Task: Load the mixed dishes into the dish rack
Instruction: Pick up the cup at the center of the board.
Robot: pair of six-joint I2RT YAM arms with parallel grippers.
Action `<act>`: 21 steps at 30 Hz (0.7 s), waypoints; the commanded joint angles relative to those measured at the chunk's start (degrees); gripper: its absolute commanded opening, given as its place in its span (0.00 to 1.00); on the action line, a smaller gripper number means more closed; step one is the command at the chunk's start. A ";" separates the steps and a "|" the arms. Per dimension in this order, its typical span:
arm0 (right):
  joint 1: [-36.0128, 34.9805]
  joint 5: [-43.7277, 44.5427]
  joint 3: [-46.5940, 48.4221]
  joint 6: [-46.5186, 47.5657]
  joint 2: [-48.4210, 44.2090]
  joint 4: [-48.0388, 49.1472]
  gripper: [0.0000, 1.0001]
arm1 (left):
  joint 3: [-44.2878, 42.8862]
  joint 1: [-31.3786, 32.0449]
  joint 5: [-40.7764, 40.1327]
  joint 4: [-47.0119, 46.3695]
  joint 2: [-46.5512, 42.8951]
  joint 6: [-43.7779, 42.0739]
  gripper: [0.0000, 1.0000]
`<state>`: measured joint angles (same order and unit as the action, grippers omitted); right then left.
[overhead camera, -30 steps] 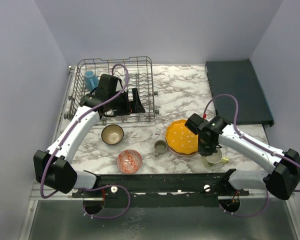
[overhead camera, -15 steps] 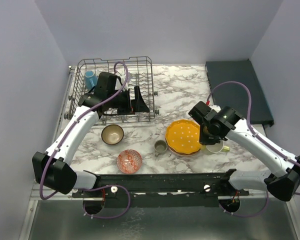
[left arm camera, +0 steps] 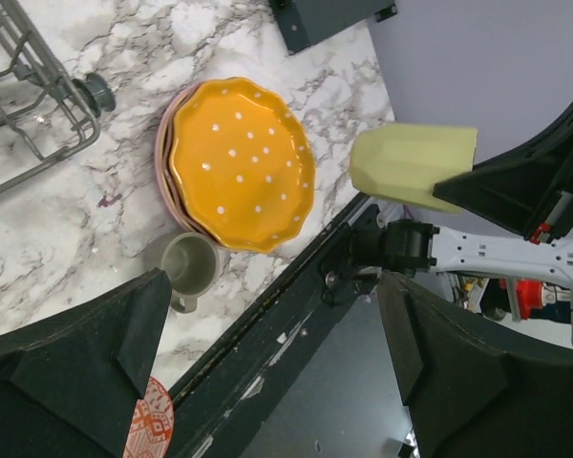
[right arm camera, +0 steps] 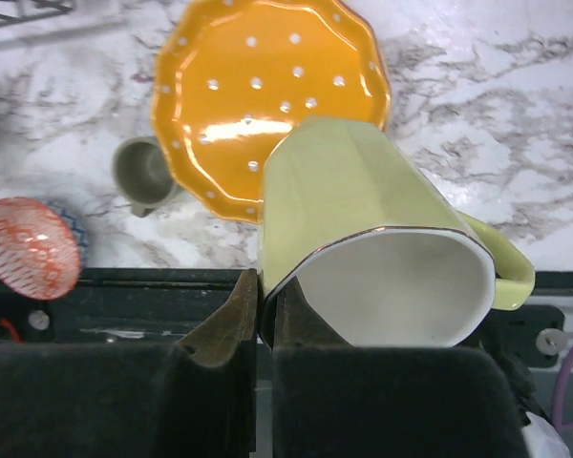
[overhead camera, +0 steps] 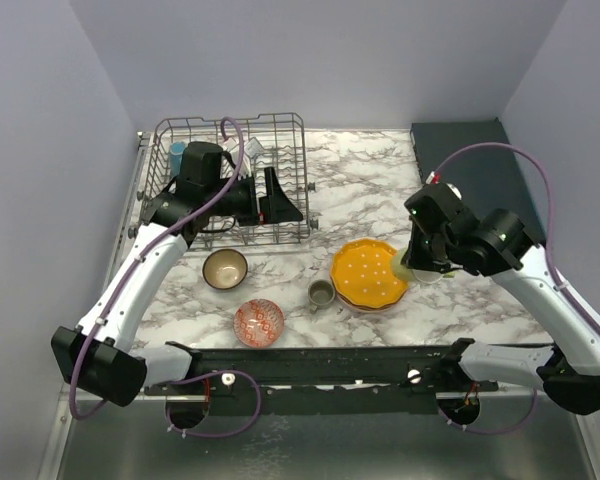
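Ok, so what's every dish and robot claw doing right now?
Yellow-green faceted mug: held up, tilted, rim pinched by right gripper.
Orange white-dotted plate: flat on pink plate.
Small grey cup: upright on marble table.
Red-patterned bowl: upright on table.
Dark brown bowl: upright on table.
Blue mug: inside grey wire dish rack.
Left gripper: open, empty.

The pincer [right arm camera: 265, 307] grips the yellow-green mug [right arm camera: 344, 200] by its rim — orange dotted plate [right arm camera: 239, 86] below; grey cup [right arm camera: 143, 176], red-patterned bowl [right arm camera: 29, 246] left.

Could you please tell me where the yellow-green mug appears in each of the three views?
Top external: yellow-green mug right of centre, at the orange dotted plate's right edge.
Left wrist: upper right, in the air.
Right wrist: centre, clamped by the jaws.
Shared landmark: orange dotted plate.
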<state>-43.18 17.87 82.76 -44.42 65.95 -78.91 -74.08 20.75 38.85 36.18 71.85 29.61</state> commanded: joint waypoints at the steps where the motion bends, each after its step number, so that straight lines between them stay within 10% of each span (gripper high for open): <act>1: -0.32 -3.89 4.21 4.16 -3.45 8.42 0.01 | 1.03 0.25 5.47 -3.61 -2.97 1.31 0.99; 21: -0.32 -34.44 -1.63 4.05 -11.34 47.40 0.01 | 3.37 0.25 15.96 -14.51 -11.69 3.48 0.99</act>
<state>-43.18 -9.13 81.73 -38.96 55.92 -44.58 -71.33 20.75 50.11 27.07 62.54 32.75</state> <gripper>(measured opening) 0.040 0.986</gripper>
